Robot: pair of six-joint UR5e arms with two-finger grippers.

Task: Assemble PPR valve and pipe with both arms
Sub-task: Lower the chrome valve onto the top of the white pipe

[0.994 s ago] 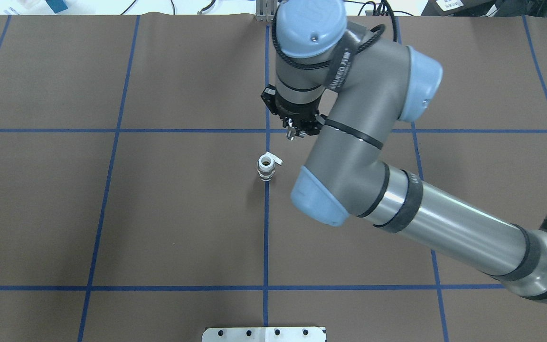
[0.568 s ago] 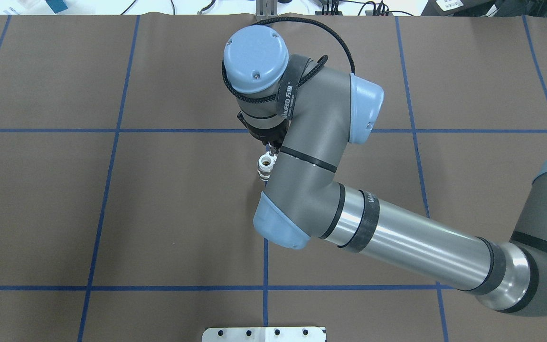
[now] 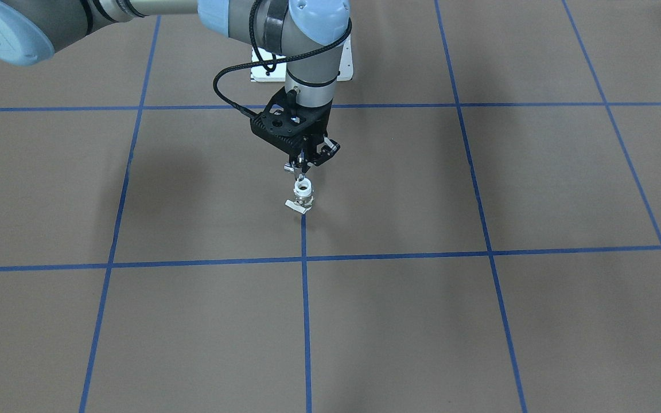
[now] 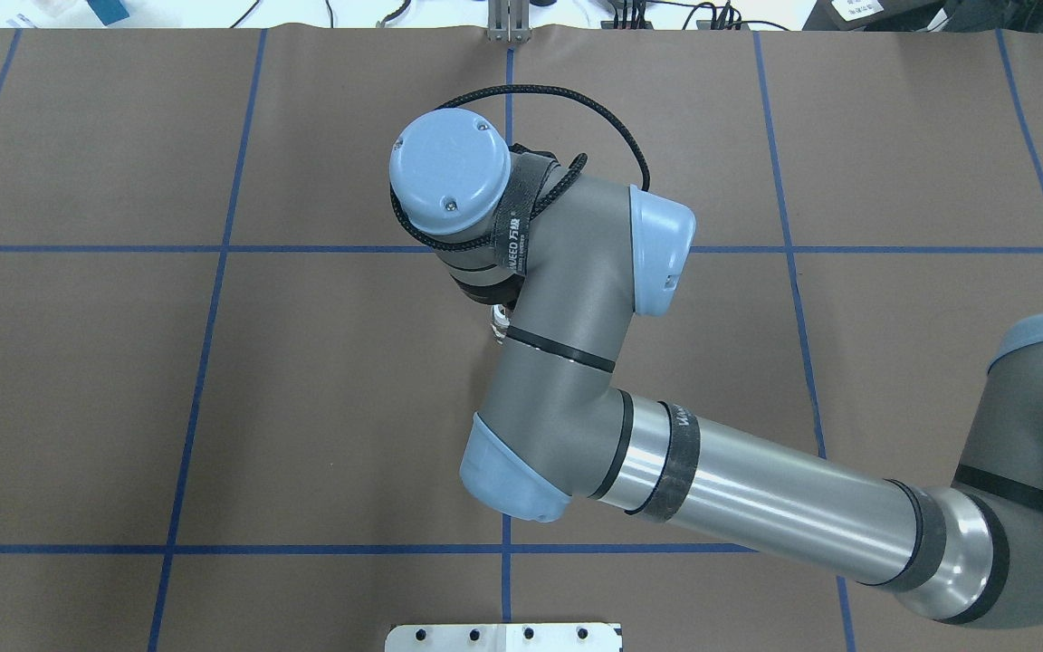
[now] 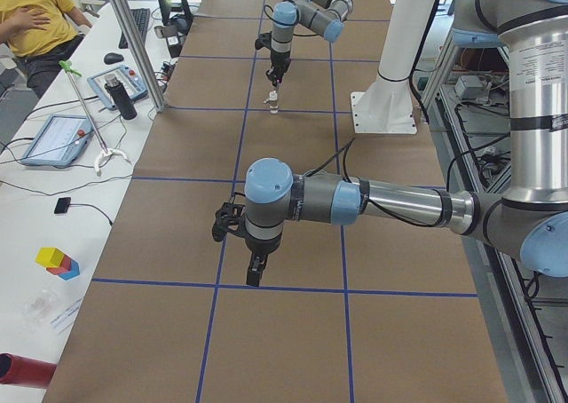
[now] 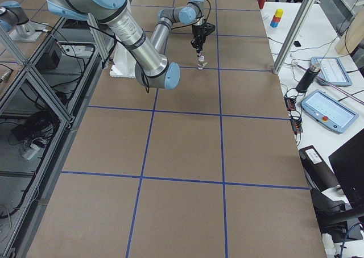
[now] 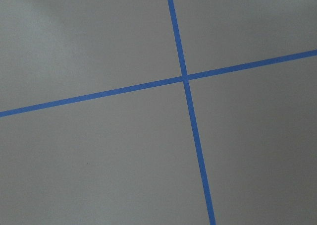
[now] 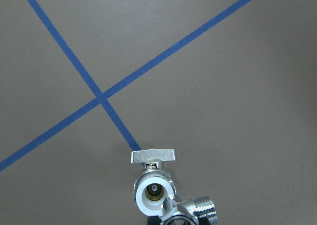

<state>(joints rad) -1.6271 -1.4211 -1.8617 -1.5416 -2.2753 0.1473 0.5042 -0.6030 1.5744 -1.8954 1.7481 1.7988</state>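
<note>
The PPR valve (image 3: 303, 196) stands upright on the brown table on a blue tape line, white ring end up, lever (image 8: 153, 156) at its base. My right gripper (image 3: 303, 170) hangs just above it, shut on the silver pipe (image 8: 194, 211), which sits right beside the valve's open top (image 8: 154, 188) in the right wrist view. In the overhead view the right arm (image 4: 567, 299) hides all but a sliver of the valve (image 4: 500, 316). My left gripper (image 5: 255, 272) shows only in the exterior left view, low over bare table far from the valve; I cannot tell whether it is open or shut.
The white bolted pedestal base (image 4: 503, 637) stands at the robot's edge of the table. Blue tape lines (image 7: 184, 78) cross the brown mat. A side bench with tablets (image 5: 58, 137), a bottle and an operator runs along the far side.
The right arm has swung left and nearer in the overhead view, bringing the gripper and pipe from beyond the valve to right over it. The wrist now covers the valve there.
</note>
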